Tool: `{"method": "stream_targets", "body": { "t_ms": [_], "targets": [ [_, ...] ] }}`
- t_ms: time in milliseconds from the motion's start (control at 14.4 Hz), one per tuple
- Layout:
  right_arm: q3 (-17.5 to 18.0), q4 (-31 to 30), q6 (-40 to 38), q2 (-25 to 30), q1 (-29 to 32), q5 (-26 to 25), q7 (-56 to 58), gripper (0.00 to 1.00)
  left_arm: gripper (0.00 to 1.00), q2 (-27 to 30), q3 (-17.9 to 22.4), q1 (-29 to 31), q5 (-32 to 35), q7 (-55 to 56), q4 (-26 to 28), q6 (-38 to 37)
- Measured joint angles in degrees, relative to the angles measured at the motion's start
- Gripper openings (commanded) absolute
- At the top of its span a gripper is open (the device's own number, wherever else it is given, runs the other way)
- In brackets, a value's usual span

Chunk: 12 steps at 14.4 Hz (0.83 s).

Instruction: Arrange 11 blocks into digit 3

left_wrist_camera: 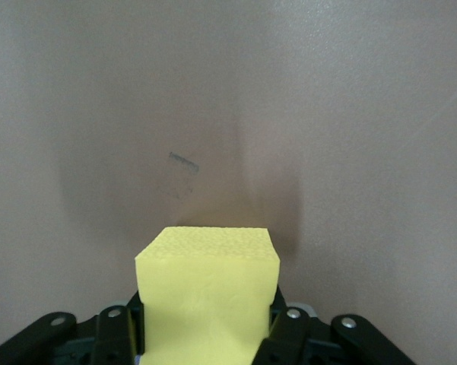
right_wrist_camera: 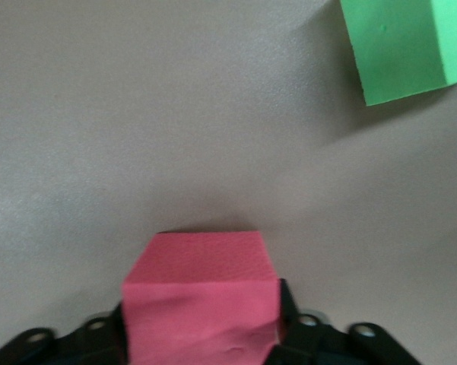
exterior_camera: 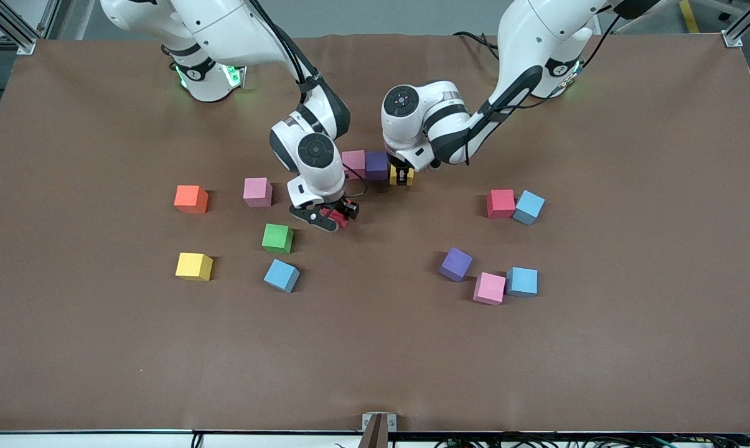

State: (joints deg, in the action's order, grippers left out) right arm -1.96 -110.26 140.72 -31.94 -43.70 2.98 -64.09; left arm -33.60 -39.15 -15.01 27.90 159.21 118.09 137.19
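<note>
My left gripper [exterior_camera: 401, 177] is shut on a yellow block [left_wrist_camera: 205, 289], low over the mat beside a purple block [exterior_camera: 376, 165] that touches a pink block [exterior_camera: 353, 163] in a short row. My right gripper [exterior_camera: 334, 216] is closing on a red block [right_wrist_camera: 201, 281], low at the mat near a green block [exterior_camera: 277, 238], which also shows in the right wrist view as the green block [right_wrist_camera: 403, 46]. Whether either block touches the mat I cannot tell.
Toward the right arm's end lie an orange cube [exterior_camera: 191, 199], a pink block [exterior_camera: 257, 191], a yellow block [exterior_camera: 194, 266] and a blue block [exterior_camera: 282, 275]. Toward the left arm's end lie red [exterior_camera: 501, 203], blue [exterior_camera: 529, 207], purple [exterior_camera: 456, 264], pink [exterior_camera: 489, 288] and blue [exterior_camera: 522, 281] blocks.
</note>
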Motion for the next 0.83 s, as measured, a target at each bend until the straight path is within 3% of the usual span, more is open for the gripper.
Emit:
{"method": "stream_targets", "body": {
  "t_ms": [70,417,626,695,765,834],
  "targets": [
    [0.06,0.13,-0.03,0.0,-0.01,-0.02,0.66,0.01,0.56,-0.03,0.0,-0.1,0.0,0.11,-0.05,-0.02],
    [0.59,0.31,-0.32,0.0,-0.2,-0.18,18.55,0.02,0.58,-0.48,0.0,-0.52,-0.08,0.23,-0.71,-0.13],
    [0.89,0.53,-0.33,0.0,-0.69,-0.19,23.02,0.02,0.59,-0.82,0.0,-0.84,-0.15,0.31,-1.16,-0.15],
    [0.96,0.57,-0.33,0.0,-1.28,-0.19,23.42,0.02,0.7,-0.91,0.0,-0.88,-0.18,0.32,-1.27,-0.15],
    [1.01,0.58,-0.33,0.0,-2.08,-0.19,23.6,0.02,1.0,-0.98,0.0,-0.89,-0.18,0.32,-1.34,-0.17],
    [1.03,0.58,-0.37,0.0,-2.87,-0.19,23.64,0.02,1.0,-1.0,0.0,-0.9,-0.18,0.32,-1.38,-0.18]
  ]
}}
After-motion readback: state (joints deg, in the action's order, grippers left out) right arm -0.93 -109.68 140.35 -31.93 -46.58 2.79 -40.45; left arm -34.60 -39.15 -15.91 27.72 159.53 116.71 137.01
